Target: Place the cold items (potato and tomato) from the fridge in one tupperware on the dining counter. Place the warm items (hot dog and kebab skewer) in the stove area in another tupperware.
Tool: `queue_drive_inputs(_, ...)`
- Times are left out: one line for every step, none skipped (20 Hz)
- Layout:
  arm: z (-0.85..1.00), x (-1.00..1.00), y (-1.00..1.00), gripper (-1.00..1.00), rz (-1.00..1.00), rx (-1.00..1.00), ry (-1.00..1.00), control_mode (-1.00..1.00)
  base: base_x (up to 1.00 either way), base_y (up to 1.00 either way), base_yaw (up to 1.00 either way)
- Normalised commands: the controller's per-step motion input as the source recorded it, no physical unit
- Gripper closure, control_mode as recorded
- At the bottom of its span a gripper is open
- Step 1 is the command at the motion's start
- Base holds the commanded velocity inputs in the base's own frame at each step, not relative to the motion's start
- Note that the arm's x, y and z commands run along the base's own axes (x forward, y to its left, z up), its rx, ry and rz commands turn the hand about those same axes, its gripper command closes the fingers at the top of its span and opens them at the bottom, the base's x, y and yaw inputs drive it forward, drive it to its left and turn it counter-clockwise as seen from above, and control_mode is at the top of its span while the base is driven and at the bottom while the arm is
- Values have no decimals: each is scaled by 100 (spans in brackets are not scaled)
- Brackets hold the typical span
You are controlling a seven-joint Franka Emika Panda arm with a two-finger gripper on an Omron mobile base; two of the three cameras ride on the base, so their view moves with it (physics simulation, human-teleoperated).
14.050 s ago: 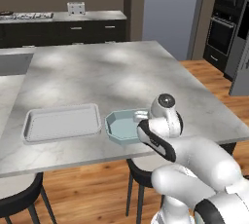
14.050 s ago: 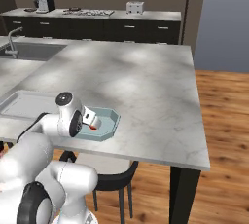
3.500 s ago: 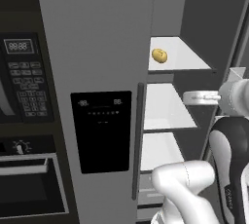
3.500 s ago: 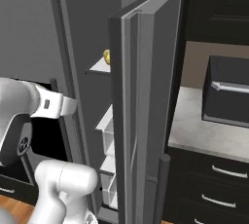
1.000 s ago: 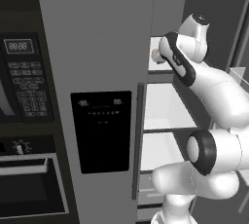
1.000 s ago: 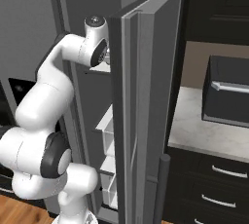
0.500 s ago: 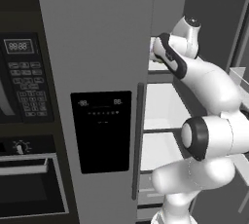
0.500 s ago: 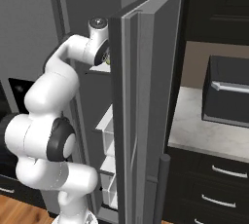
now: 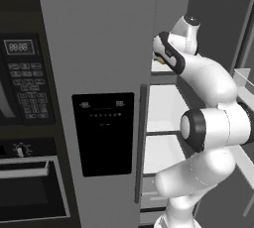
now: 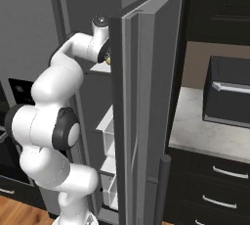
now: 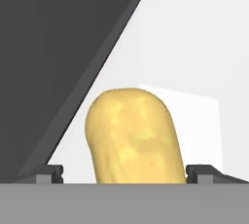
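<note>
On upper fridge shelf [image 11: 194, 47]: potato [image 11: 133, 138] sits between my tool's [image 11: 124, 172] tips, jaws wide, nothing held yet. Risk: rounded skin, off-centre squeeze may roll it twd shelf back.

The left base view looks forward from behind the arm, square onto the closed fridge door [image 9: 99, 103], with the oven panel [image 9: 22, 78] at 9 o'clock and the open fridge compartment at 3 o'clock. The right base view faces the same fridge from the other side, so the opened door [image 10: 141, 116] stands edge-on through the middle and a worktop [image 10: 210, 131] lies at 3 o'clock. Both share the arm reaching to the upper shelf [image 9: 161, 71]. The hand view sits very near that shelf, looking along the claw [image 11: 124, 172] at a potato [image 11: 131, 135] that rises from 6 o'clock, between the tips.
</note>
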Motion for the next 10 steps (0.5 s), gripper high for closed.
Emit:
queue_drive_inputs(-14, 22, 0, -100, 0, 0, 0, -100, 0, 0, 0)
queue_drive_inputs(-19, 22, 0, -100, 0, 0, 0, -100, 0, 0, 0)
queue_drive_inputs(-24, 20, 0, -100, 0, 0, 0, -100, 0, 0, 0)
queue_drive_inputs(-24, 15, 0, 100, 0, 0, 0, -100, 0, 0, 0)
queue_drive_inputs(-34, 6, 0, 100, 0, -7, 0, -100, 0, 0, 0)
queue_drive_inputs(-26, 18, 0, 100, 0, 0, 0, -100, 0, 0, 0)
queue_drive_inputs(-23, 9, 0, 100, 0, 0, 0, -100, 0, 0, 0)
queue_drive_inputs(-20, 7, 0, 100, 0, 0, 9, -100, 0, 0, 0)
queue_drive_inputs(-20, 0, 0, 100, 0, 0, 23, -100, 0, 0, 0)
queue_drive_inputs(-18, 0, 0, 100, 0, 0, 22, -100, 0, 0, 0)
